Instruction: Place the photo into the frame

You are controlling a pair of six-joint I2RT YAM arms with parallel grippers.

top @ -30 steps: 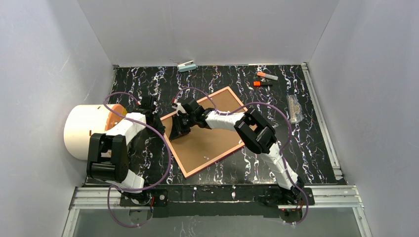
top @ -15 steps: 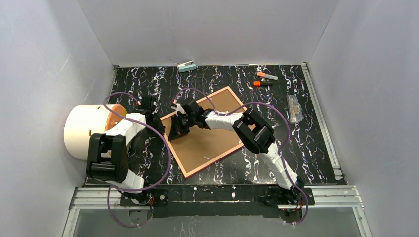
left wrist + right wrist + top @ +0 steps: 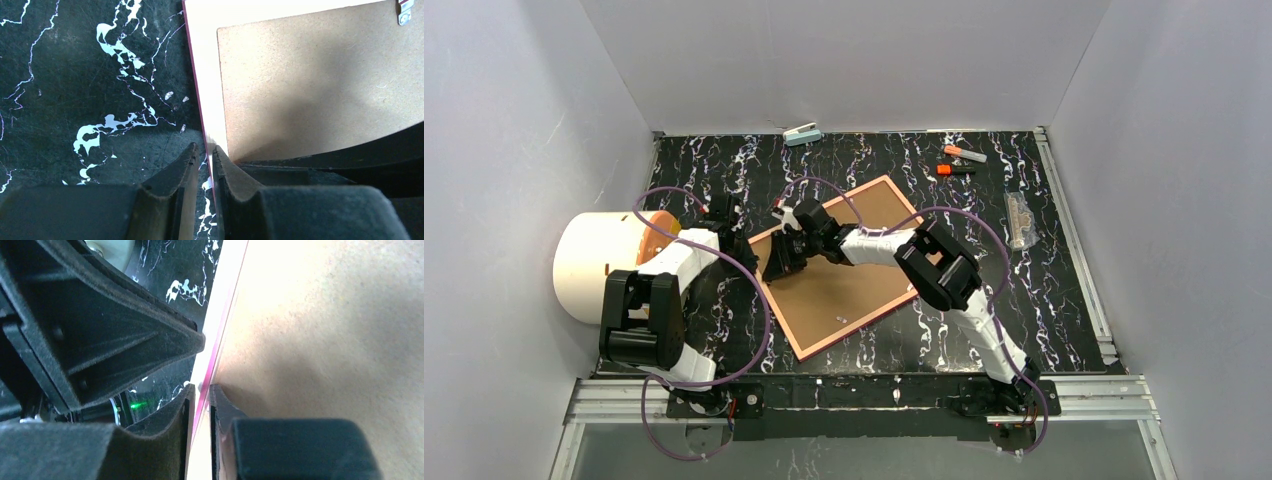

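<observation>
The frame (image 3: 864,322) lies slanted on the black marble table with its pale back up, and the brown backing board (image 3: 854,270) sits in it. The photo is hidden. My left gripper (image 3: 746,243) is at the frame's left corner. In the left wrist view the thin pink rim (image 3: 205,60) runs between the nearly closed fingers of that gripper (image 3: 204,150). My right gripper (image 3: 774,272) reaches across the board to the same left edge. Its fingers (image 3: 201,389) are slightly apart at the pink and pale rim (image 3: 220,300), close beside the left gripper's black finger (image 3: 100,340).
A white cylinder with an orange face (image 3: 599,262) stands at the left wall. A pale blue stapler (image 3: 803,134) lies at the back, with two orange-capped markers (image 3: 964,153) at the back right and a clear packet (image 3: 1021,220) at the right. A metal clip (image 3: 405,12) sits on the backing board.
My right gripper has crept slightly left along the frame's edge and its jaws have eased a little. The left arm and the frame have hardly moved.
</observation>
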